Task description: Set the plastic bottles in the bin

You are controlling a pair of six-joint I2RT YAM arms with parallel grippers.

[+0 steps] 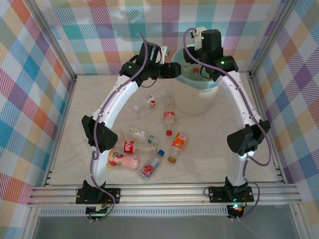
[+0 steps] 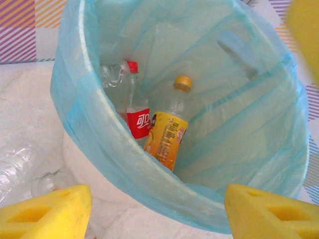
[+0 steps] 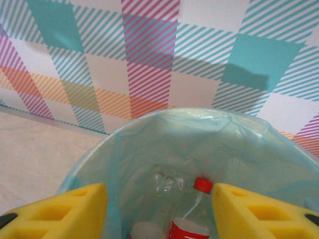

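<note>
Overhead, the setting: a pale table [image 1: 99, 124] walled in bright checked cloth, with two robot arms bolted at its near edge.
Left arm: rises from its base at the near left, bows outward at the elbow, then reaches far and to the right, ending at the left rim of the bin.
Left gripper [image 1: 172, 69] [image 2: 157, 195]: open. Its yellow fingers [image 2: 45, 211] stand wide apart with nothing between them, looking down into the bin.
Bottles on the table: seven lie on their sides between the arms, in front of the bin. From the left they are a pink bottle [image 1: 122, 160], a red-labelled cola bottle [image 1: 139, 147], a clear bottle with a green and yellow label [image 1: 143, 135], a white-and-red bottle [image 1: 145, 103], a blue-capped bottle [image 1: 151, 167], a pink-labelled bottle [image 1: 169, 117] and an orange bottle [image 1: 178, 144].
Bin [image 1: 199, 102] [image 2: 75, 124] [image 3: 199, 117]: a cream bucket lined with a light teal bag, at the far side of the table, right of centre, under both wrists.
Inside the bin: a red-capped cola bottle [image 2: 134, 107] [image 3: 192, 224] and a yellow-labelled bottle [image 2: 167, 137] lean side by side. A crumpled clear bottle [image 3: 159, 199] lies beside the red-capped one.
Right arm: climbs from its base at the near right, elbow bowed outward, and curves left over the bin.
Right gripper [image 1: 204, 69] [image 3: 159, 191]: open and empty above the bin's mouth.
</note>
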